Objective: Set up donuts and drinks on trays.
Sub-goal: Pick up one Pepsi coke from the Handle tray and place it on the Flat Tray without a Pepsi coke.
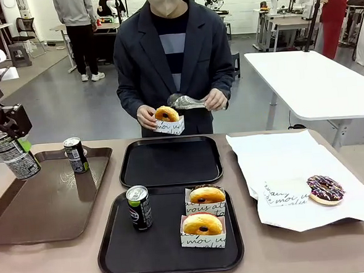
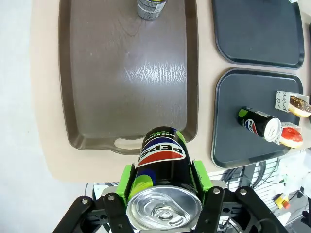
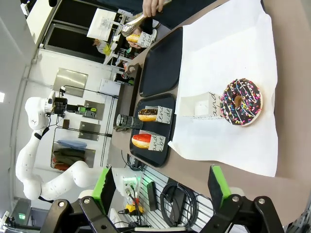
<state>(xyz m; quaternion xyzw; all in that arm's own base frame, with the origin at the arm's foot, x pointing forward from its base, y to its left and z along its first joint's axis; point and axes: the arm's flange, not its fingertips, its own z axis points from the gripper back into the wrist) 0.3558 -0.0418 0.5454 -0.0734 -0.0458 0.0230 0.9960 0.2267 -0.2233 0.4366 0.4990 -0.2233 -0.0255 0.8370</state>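
Totals: three cans, four donuts, two black trays.
Near black tray (image 1: 115, 258), lower centre on counter (image 1: 54, 268): first can (image 1: 139, 208) upright, two glazed donuts (image 1: 203, 224) (image 1: 206, 195) on edge in paper holders.
Right: chocolate donut (image 1: 325, 188) flat on white paper (image 1: 282, 155).
Right tool (image 3: 160, 187) spread wide, nothing between fingers.
Left edge: left tool (image 2: 164, 180) clamped on held can (image 1: 14, 156), long axis near vertical, top leaning left.
Brown tray (image 1: 44, 207): second can (image 1: 75, 155) upright.
Far black tray (image 1: 171, 162), centre.
Far: person's hand (image 1: 147, 117) holds fourth donut (image 1: 166, 114).
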